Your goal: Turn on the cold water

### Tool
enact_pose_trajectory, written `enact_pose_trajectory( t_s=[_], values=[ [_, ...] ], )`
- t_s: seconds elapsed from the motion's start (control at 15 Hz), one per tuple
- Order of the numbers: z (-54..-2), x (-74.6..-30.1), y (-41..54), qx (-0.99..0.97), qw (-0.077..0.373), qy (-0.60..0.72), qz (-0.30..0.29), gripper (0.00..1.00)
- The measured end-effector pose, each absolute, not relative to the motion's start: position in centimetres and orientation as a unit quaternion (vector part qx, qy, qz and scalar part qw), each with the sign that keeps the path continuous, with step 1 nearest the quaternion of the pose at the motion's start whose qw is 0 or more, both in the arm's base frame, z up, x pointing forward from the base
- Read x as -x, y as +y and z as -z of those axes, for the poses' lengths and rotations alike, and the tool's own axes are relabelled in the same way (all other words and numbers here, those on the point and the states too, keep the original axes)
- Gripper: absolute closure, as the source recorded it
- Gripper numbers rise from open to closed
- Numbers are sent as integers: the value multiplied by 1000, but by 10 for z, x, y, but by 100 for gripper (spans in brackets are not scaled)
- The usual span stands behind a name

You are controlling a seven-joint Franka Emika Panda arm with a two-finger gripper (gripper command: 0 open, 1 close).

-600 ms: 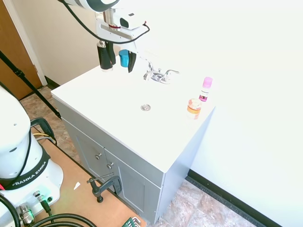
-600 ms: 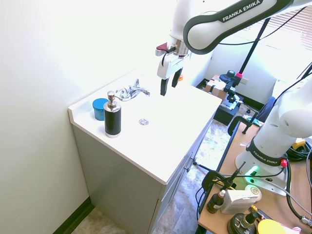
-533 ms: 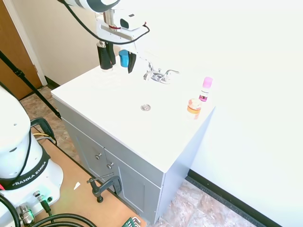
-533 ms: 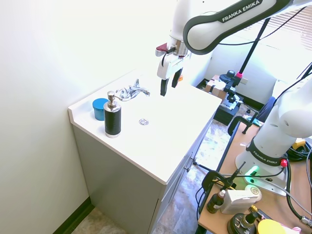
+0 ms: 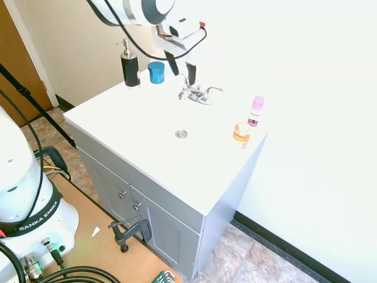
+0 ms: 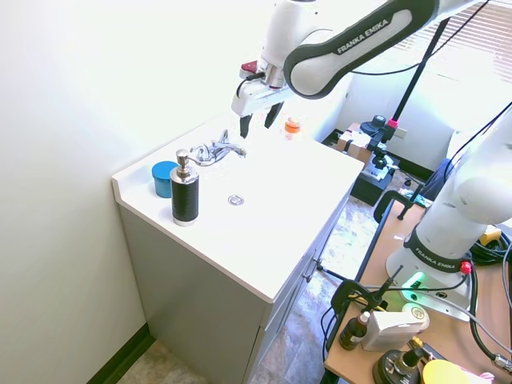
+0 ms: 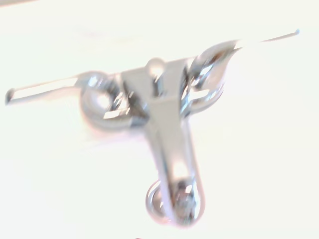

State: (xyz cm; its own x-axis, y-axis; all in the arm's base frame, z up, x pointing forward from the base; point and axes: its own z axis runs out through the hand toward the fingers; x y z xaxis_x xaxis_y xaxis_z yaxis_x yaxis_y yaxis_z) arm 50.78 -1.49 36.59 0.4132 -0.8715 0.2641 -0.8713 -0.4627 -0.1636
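Observation:
The chrome two-handle faucet stands at the back of the white vanity top. Its right-hand lever, the cold water tap, points outward; no water runs from the spout. My gripper hangs open just above the faucet, closer to its left side, touching nothing. The wrist view looks straight down on the blurred faucet, with the left-hand lever stretching the other way.
A black soap dispenser and a blue cup stand left of the faucet. A pink-capped bottle and an orange jar sit at the right edge. The drain lies mid-basin. The wall rises close behind the faucet.
The gripper has swung from in front of the soap dispenser and cup across to above the faucet, turning as it went. It stays open; both levers are unmoved.

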Motion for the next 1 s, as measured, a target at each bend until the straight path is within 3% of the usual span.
enact_pose_trajectory(
  t_s=[0.53, 1.0],
  values=[
    [-343, -595, -60, 808, -15, 555, 194, 0],
    [-320, -607, -90, 796, -33, 575, 188, 0]
  ],
)
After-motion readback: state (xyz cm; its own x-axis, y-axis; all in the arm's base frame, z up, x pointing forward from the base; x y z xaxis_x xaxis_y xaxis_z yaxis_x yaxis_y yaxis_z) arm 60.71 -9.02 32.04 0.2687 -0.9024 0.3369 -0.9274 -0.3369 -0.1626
